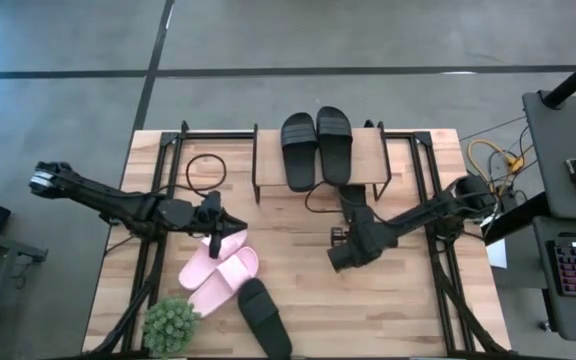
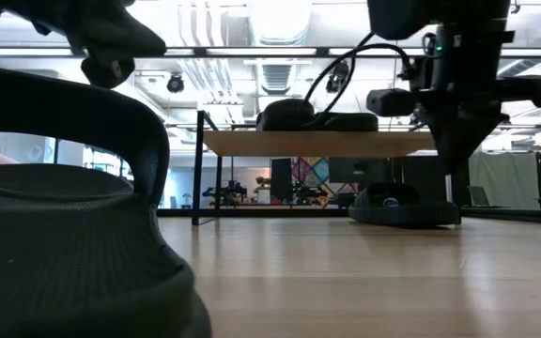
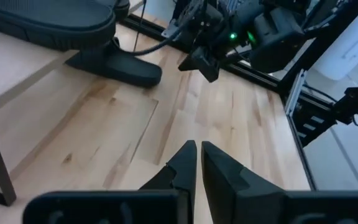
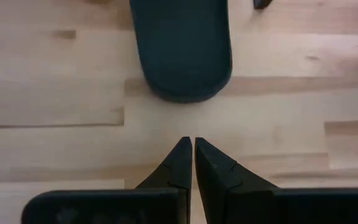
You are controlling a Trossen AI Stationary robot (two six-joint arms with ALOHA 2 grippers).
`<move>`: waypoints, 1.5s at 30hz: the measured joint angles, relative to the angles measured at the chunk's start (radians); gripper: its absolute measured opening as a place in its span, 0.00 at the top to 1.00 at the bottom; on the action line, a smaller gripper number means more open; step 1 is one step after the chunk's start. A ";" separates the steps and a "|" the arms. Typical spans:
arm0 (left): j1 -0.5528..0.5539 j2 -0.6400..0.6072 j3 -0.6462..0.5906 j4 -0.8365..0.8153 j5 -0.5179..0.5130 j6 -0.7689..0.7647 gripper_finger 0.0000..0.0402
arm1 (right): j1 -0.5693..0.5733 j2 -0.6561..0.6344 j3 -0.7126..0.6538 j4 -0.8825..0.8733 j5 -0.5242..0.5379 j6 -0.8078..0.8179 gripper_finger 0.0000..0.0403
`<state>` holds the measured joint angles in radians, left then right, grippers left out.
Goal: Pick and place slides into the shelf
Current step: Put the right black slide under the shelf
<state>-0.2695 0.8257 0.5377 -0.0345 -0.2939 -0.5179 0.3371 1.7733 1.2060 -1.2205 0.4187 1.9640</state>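
Two plain black slides (image 1: 316,147) rest on the light wooden shelf (image 1: 268,170) at the far edge. Left gripper (image 1: 214,243) and right gripper (image 1: 336,261) hover mid-table, fingers closed, empty.

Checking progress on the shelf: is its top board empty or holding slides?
Holding slides. Two black slides lie side by side on the shelf top board; the low view shows them resting on it.

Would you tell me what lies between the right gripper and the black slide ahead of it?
Only bare tabletop separates the right gripper from the black slide, per the right wrist view.
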 joint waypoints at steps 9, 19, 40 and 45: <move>0.000 0.038 -0.006 -0.003 0.000 0.001 0.98 | -0.034 0.000 -0.116 0.079 0.030 0.077 0.97; 0.000 0.080 -0.007 0.000 0.001 0.001 0.98 | -0.040 0.001 -0.218 0.162 0.130 0.206 0.97; 0.001 0.086 -0.007 -0.002 0.002 0.001 0.98 | -0.091 0.038 -0.242 0.355 0.136 0.042 0.97; 0.001 0.083 -0.007 -0.001 0.002 0.001 0.98 | -0.129 0.039 -0.225 0.368 0.177 -0.033 0.97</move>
<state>-0.2687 0.9083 0.5308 -0.0357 -0.2915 -0.5171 0.2083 1.8118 0.9815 -0.8524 0.5953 1.9308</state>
